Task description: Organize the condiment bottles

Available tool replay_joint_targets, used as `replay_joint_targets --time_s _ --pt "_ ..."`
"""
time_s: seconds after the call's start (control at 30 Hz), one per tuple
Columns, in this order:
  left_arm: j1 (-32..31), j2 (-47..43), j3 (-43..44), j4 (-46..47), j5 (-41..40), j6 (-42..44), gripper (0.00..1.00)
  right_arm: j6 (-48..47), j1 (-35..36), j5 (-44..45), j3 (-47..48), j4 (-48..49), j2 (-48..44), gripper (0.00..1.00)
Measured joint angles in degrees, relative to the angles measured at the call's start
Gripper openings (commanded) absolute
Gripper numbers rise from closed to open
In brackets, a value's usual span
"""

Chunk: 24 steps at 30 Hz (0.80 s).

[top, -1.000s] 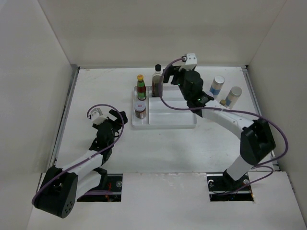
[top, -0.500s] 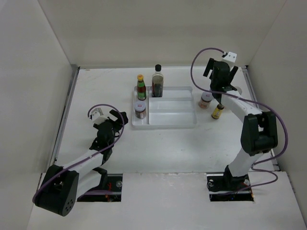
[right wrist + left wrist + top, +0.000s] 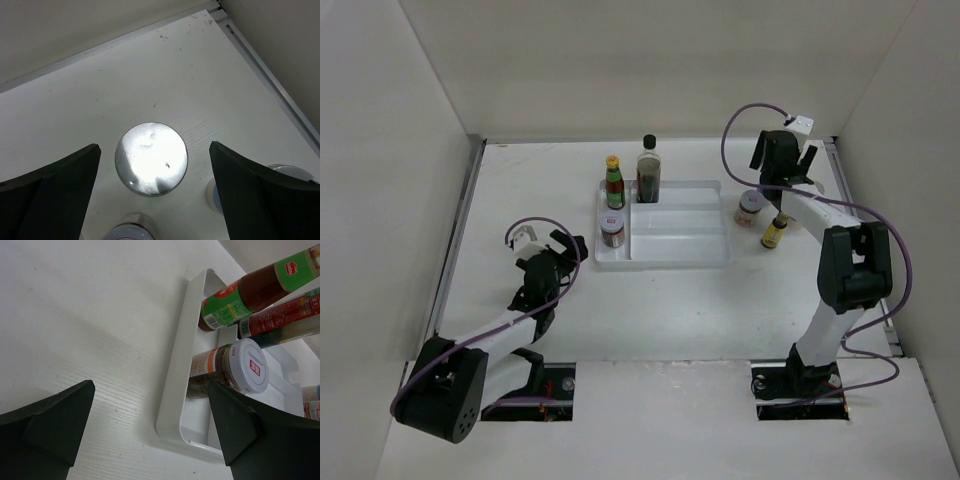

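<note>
Right gripper (image 3: 152, 147) is up in the far right corner of the table (image 3: 520, 200), pointing down, fingers spread wide and gripping nothing. Right under it, centred in the gap and touching neither finger, sits the round silvery top of a pale shaker (image 3: 151, 158). On the wrist view a second round cap (image 3: 131, 232) peeks in at the bottom of the picture, and a third round cap (image 3: 294, 173) shows half hidden behind the right finger; I can't tell which bottles those belong to. From overhead the arm covers the shaker. Just nearer than that gripper, a short jar (image 3: 749, 208) and the small yellow-capped dark bottle (image 3: 775, 234) stand upright on the bare table. They are close together, just off the right side of the white divided tray (image 3: 680, 240). The tray sits mid-table toward the far edge and holds three, all upright. The yellow-capped red sauce bottle (image 3: 614, 183) is in its far left corner, with the tall dark black-capped bottle (image 3: 649, 172) beside it along the far rim. A white-lidded jar (image 3: 612, 231) is in the near left corner. Over on the left side of the table, the left gripper (image 3: 151, 385) hangs low off the tray's near left corner, fingers parted and empty, its camera looking at the tray rim and the white-lidded jar.
</note>
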Motion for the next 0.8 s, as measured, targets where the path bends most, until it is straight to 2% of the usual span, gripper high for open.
replay_joint_targets --time_s 0.27,0.53,0.8 --pt "0.07 0.61 0.00 0.57 0.50 0.00 1.00 1.07 -0.52 -0.59 0.63 0.63 3.45 0.59" --pt "0.26 0.68 0.00 0.57 0.72 0.00 1.00 -0.85 0.85 -1.62 -4.17 7.06 0.48 0.55" --pt "0.35 0.74 0.00 0.59 0.90 0.00 1.00 -4.44 13.40 -2.67 -3.76 14.60 -2.62 0.55"
